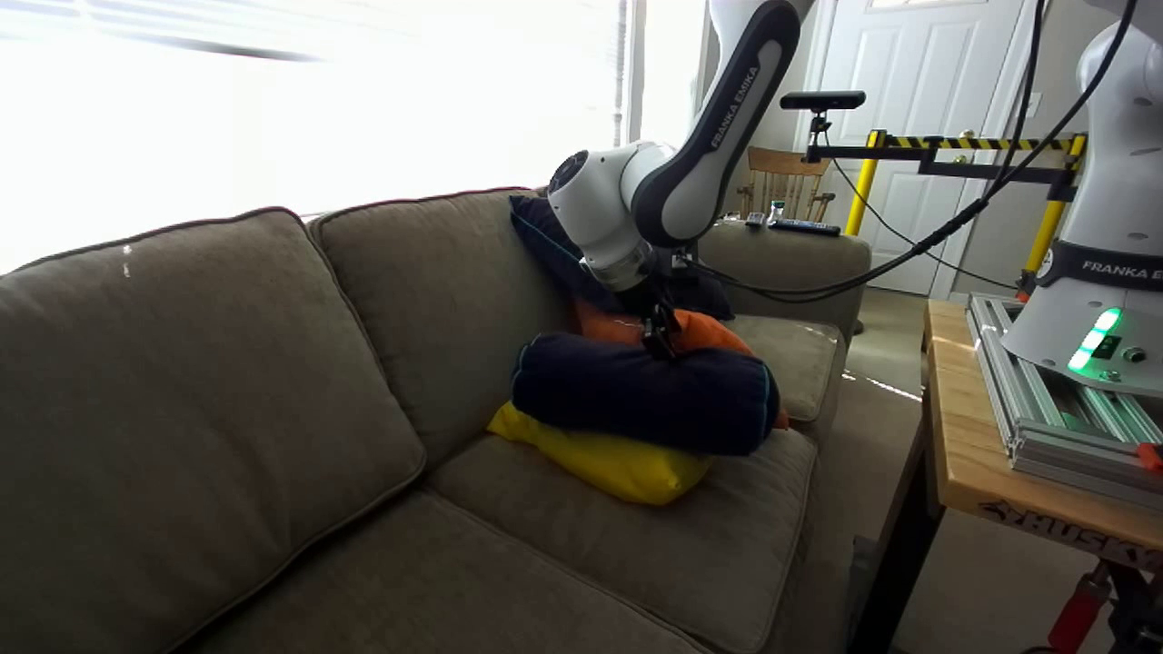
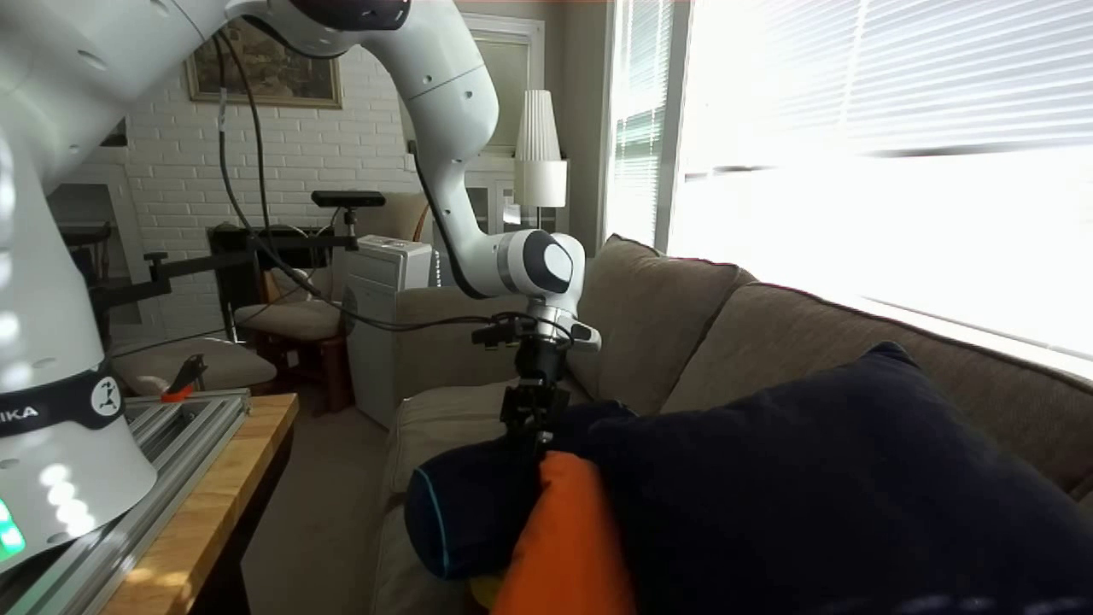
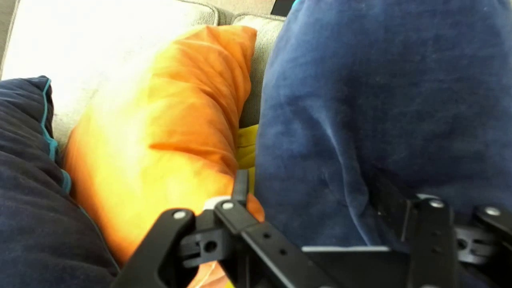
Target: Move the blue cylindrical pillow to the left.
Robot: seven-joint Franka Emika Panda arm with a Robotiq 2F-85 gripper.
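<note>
The blue cylindrical pillow [image 1: 627, 391] is a dark navy bolster with light blue piping. It lies on top of a yellow pillow [image 1: 627, 468] on the sofa seat, and also shows in an exterior view [image 2: 470, 504]. My gripper [image 1: 661, 336] points down onto the bolster's upper side, also seen in an exterior view [image 2: 531, 423]. In the wrist view my gripper [image 3: 314, 192] has its fingers wide apart. One finger stands in the gap between the bolster [image 3: 376, 80] and the orange pillow [image 3: 192, 104], apart from the bolster. The other presses into the bolster, where the fabric folds.
The orange pillow [image 1: 713, 331] lies directly against the bolster. A flat navy cushion [image 2: 811, 487] leans on the sofa backrest [image 1: 436, 291] beyond it. The robot's base stands on a wooden table [image 1: 949, 436] facing the sofa. The sofa's armrest [image 1: 781, 259] carries remotes.
</note>
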